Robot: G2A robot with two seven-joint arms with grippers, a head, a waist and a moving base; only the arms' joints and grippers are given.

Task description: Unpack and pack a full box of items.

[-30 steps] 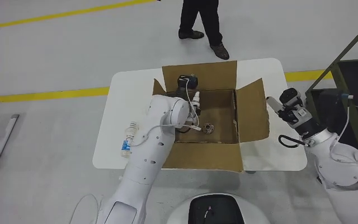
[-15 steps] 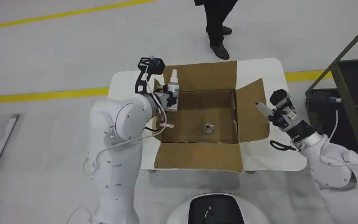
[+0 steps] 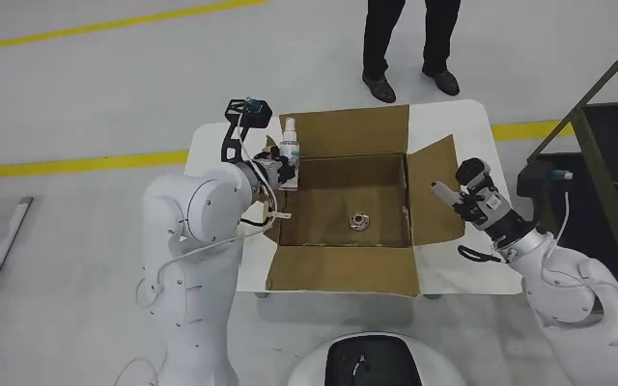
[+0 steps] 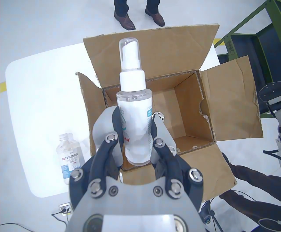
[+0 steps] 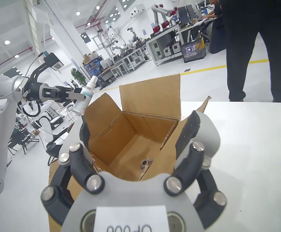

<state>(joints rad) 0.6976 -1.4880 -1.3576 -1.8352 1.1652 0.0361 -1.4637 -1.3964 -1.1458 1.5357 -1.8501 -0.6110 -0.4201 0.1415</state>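
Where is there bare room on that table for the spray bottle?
Widest bare table lies left of the box, between the table's far edge and the lying clear bottle. The box floor holds one small metal part. Right side is tighter: flap and right gripper.

You are in a big, bright hall. The floor (image 3: pixel 97 87) is pale grey and smooth. A yellow line (image 3: pixel 87 164) runs across it and shows on both sides of the white table (image 3: pixel 454 116), which has round corners. A second yellow line (image 3: pixel 126 21) lies farther off. Near the table's right end stands a green metal frame (image 3: pixel 589 106). Far across the room you see rows of workbenches (image 5: pixel 131 55) with shelves and boxes. A green plant (image 5: pixel 76 75) stands near them. Round lights (image 5: pixel 77 13) shine in the white ceiling. A red pipe (image 5: pixel 87 23) runs under it, and a tall white pillar (image 5: pixel 40 24) goes up to it.
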